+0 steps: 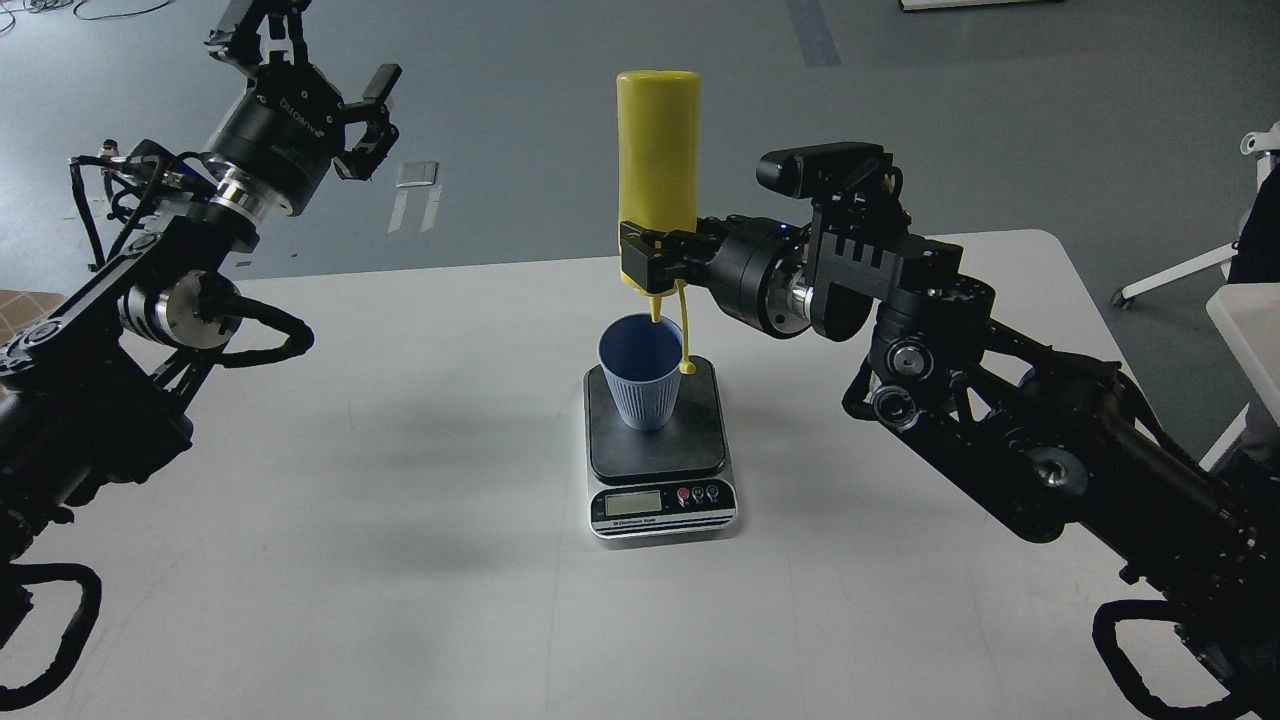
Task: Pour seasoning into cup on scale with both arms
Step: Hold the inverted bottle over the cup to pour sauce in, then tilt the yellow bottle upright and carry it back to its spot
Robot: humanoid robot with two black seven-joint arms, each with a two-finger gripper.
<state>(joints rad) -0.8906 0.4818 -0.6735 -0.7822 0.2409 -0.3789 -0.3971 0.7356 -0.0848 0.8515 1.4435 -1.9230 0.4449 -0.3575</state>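
1. The right gripper (pixel 648 262) is clamped on the seasoning bottle (pixel 657 150), its fingers closed around the bottle's lower end, close to the nozzle.
2. The seasoning bottle is turned upside down and stands nearly vertical in the air, flat base uppermost and pointed nozzle facing down.
3. The nozzle tip sits directly over the open mouth of the cup (pixel 641 375), about level with the rim; whether it touches the rim or anything is flowing cannot be made out from this view.
4. The bottle's small tethered cap (pixel 687 368) hangs on its thin strap beside the cup's right edge, dangling just above the platform.
5. The cup stands upright on the dark platform of the scale (pixel 660 455), toward the back of the platform, ribbed side facing the camera.
6. The scale rests on the white table (pixel 400 500), near its middle, with the silver front, display and small buttons turned toward the robot.
7. The right arm (pixel 1000 400) reaches in from the lower right, its wrist held level with the bottle's neck.
8. The left gripper (pixel 365 125) is raised well away at the upper left, beyond the table's far edge, its two fingers spread apart and holding nothing.
9. The left arm (pixel 170 290) bends upward from the left edge, well apart from bottle, cup and scale.
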